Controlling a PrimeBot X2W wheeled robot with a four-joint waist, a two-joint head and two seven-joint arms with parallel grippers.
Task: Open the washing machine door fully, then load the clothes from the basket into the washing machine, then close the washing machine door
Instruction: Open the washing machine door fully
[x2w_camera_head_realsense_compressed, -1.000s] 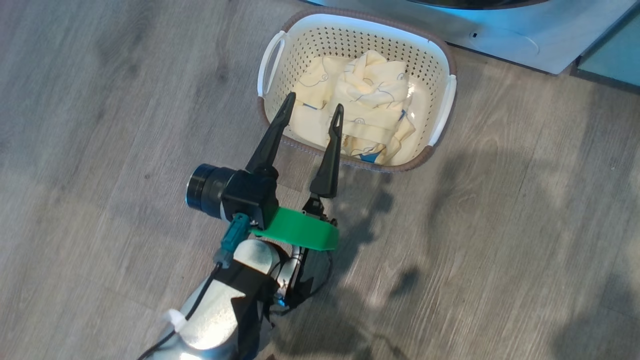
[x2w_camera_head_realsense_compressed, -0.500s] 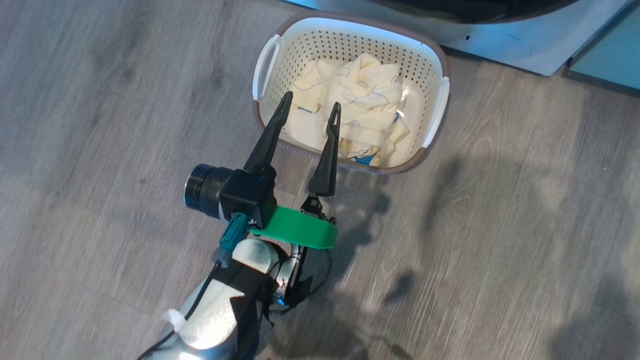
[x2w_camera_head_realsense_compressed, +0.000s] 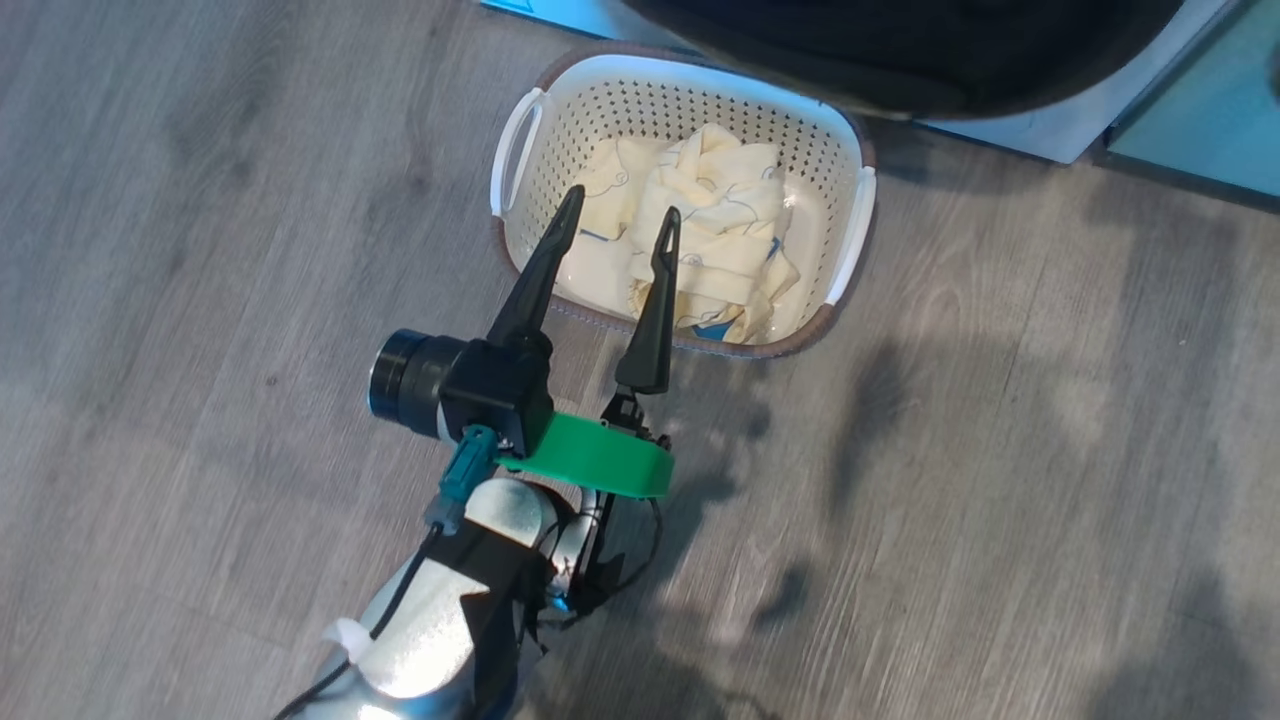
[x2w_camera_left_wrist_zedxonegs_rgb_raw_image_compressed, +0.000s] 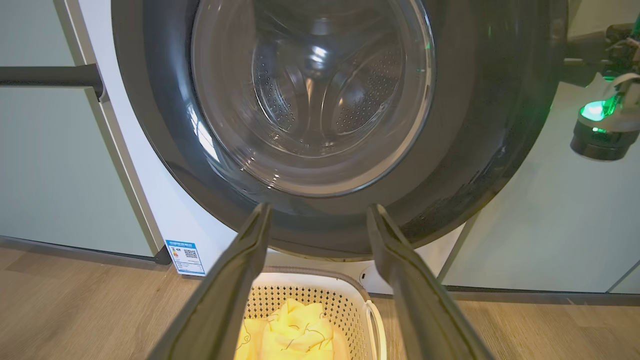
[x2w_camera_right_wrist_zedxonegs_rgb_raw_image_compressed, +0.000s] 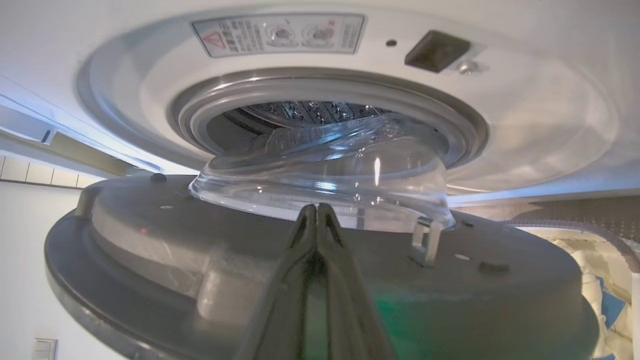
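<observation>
You're on the opening step: washing machine (x2w_camera_left_wrist_zedxonegs_rgb_raw_image_compressed: 150, 200) door (x2w_camera_left_wrist_zedxonegs_rgb_raw_image_compressed: 475, 150) stands ajar and needs swinging wider. It overhangs the basket (x2w_camera_head_realsense_compressed: 850, 230) on the floor, hiding part of the far rim, with the clothes (x2w_camera_head_realsense_compressed: 700, 230) heaped inside. Your left pincer (x2w_camera_head_realsense_compressed: 620, 202) gapes empty over the near rim. Your right pincer (x2w_camera_right_wrist_zedxonegs_rgb_raw_image_compressed: 316, 207) is closed on nothing at the door's inner face; contact unclear.

The washing machine door (x2w_camera_left_wrist_zedxonegs_rgb_raw_image_compressed: 480, 150) has a glossy black rim around clear, smooth glass, and the washing machine (x2w_camera_right_wrist_zedxonegs_rgb_raw_image_compressed: 540, 115) front looks smooth and white. The basket (x2w_camera_head_realsense_compressed: 690, 105) is perforated cream plastic, the clothes (x2w_camera_head_realsense_compressed: 715, 225) soft creased cloth, the floor (x2w_camera_head_realsense_compressed: 1000, 450) matt grey wood grain.
</observation>
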